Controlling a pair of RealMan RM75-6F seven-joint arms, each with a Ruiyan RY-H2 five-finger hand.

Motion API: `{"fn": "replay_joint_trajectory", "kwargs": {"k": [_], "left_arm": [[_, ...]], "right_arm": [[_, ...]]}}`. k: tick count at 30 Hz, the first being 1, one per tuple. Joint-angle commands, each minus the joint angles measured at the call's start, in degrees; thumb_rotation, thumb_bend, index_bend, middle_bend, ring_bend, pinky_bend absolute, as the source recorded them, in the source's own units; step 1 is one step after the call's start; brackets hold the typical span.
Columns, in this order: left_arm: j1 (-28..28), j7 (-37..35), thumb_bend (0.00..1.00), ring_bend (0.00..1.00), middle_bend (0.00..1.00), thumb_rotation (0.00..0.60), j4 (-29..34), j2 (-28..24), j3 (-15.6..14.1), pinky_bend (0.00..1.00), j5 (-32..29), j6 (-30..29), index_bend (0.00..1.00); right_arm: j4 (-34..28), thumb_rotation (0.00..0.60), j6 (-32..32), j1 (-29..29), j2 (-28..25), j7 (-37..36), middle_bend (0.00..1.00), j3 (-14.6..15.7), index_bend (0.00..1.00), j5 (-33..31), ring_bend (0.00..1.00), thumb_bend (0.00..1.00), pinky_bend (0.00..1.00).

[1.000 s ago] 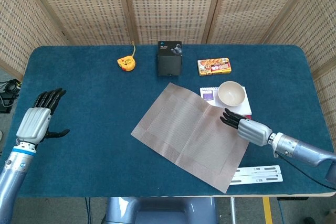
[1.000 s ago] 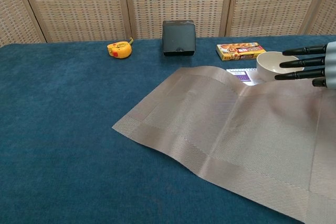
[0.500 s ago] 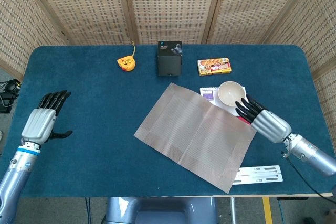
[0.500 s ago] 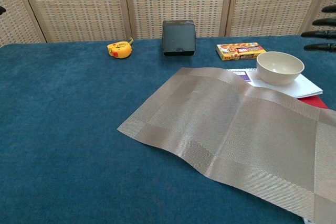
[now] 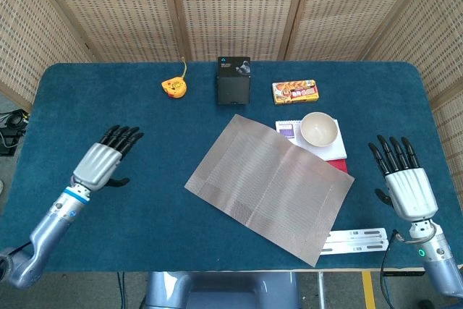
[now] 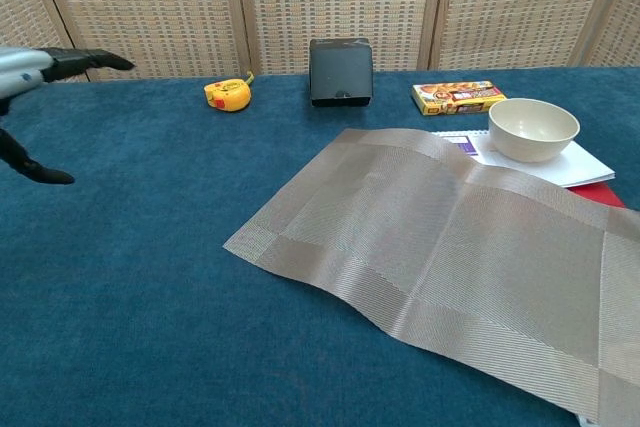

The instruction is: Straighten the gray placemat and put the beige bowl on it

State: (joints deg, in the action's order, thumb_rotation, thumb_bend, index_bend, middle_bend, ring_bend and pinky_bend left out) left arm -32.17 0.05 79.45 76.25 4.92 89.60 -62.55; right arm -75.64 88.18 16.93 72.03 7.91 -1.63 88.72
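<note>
The gray placemat [image 5: 269, 186] [image 6: 440, 257] lies skewed on the blue table, its far right corner riding up over a notebook. The beige bowl [image 5: 319, 129] [image 6: 533, 128] stands upright on that white notebook, just beyond the mat's far right edge. My right hand [image 5: 404, 181] hovers open at the table's right side, fingers spread, well clear of mat and bowl. My left hand [image 5: 103, 158] [image 6: 35, 65] is open over the left part of the table, far from the mat.
A black box [image 5: 234, 79] stands at the back centre with a yellow tape measure [image 5: 173, 87] to its left and an orange snack box [image 5: 295, 92] to its right. A white and red notebook [image 5: 318, 146] lies under the bowl. A white metal strip [image 5: 356, 240] lies at the front right edge.
My right hand has left the placemat and bowl and drawn back to the right front. The left hand has moved right, toward the table's middle. The mat has shifted slightly.
</note>
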Motion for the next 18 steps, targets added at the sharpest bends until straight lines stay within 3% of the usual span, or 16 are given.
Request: {"fn": "replay_joint_trajectory", "kwargs": {"k": [1,10,18], "left_arm": [[-5.64,-4.14,0.0,0.0,0.0,0.6,-7.83,6.32,-2.39,0.0,6.82,2.64,0.08],[-12.02,-0.7,0.0,0.0,0.0,0.6,-14.66,14.53,-2.25,0.0,6.63,9.44,0.15],[-15.11,1.22,0.0,0.0,0.0,0.6,-19.98,18.74,-3.26,0.0,7.29,10.95,0.19]], "right_arm": [[-1.48,0.6,0.73,-1.31,1.34,-1.4,0.0,-0.48,0.0,-0.8,0.0,0.0,0.0],[0.69,0.6,0.52,-2.77,2.99,-3.61,0.0,-1.01,0.0,-1.12,0.0,0.0,0.0],[1.61,0.6,-0.21,-2.87,3.05,-4.7,0.0,-1.7,0.0,-0.68,0.0,0.0,0.0]]}}
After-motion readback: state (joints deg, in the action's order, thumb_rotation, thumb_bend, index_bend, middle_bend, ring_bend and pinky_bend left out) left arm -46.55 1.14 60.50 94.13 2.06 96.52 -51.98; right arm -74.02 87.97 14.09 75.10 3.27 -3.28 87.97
